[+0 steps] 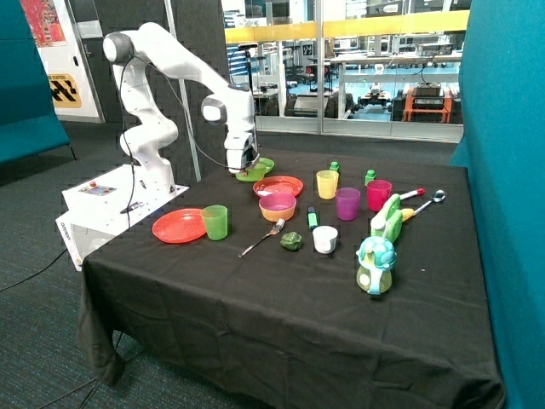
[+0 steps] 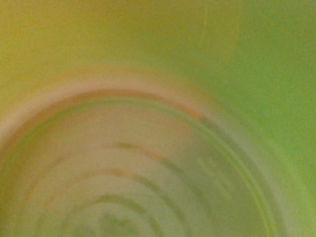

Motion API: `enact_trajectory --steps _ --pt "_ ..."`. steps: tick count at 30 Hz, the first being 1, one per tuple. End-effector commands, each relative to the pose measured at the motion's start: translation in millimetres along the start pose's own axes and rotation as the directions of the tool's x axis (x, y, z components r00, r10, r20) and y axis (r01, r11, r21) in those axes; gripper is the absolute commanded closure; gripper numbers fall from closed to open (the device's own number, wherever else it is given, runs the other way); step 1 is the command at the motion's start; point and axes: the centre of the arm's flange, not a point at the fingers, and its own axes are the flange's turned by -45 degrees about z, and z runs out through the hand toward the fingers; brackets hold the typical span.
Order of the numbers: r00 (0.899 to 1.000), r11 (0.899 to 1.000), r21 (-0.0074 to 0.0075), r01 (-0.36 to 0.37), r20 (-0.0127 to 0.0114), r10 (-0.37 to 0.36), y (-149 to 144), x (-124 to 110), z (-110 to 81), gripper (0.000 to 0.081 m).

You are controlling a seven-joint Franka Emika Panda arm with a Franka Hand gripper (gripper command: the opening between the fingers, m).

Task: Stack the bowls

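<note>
Bowls: the light green bowl (image 1: 253, 173) sits near the counter's (image 1: 255, 324) far edge, directly under the claw (image 1: 242, 168), its inside filling the wrist view; claw's spread cannot be told. A purple-over-yellow stack (image 1: 278, 205) lies nearer mid-counter.

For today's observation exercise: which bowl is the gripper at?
The light green bowl at the table's far edge; the gripper is down at it, while the purple bowl sits apart.

Bare cloth (image 1: 281, 298) in front; claw (image 1: 243, 169) seemingly inside green bowl (image 1: 254, 173).
</note>
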Motion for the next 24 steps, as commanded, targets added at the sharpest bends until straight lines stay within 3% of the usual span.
enact_trajectory --steps 1,13,24 --pt "1.0 1.0 0.0001 -0.01 0.0014 0.01 5 30 -14.4 0.0808" --pt "0.999 0.999 0.0001 -0.05 0.0014 0.05 30 69 -23.7 0.0808" --pt "0.994 0.994 0.0 -0.105 0.0014 0.105 57 85 -20.6 0.0808"
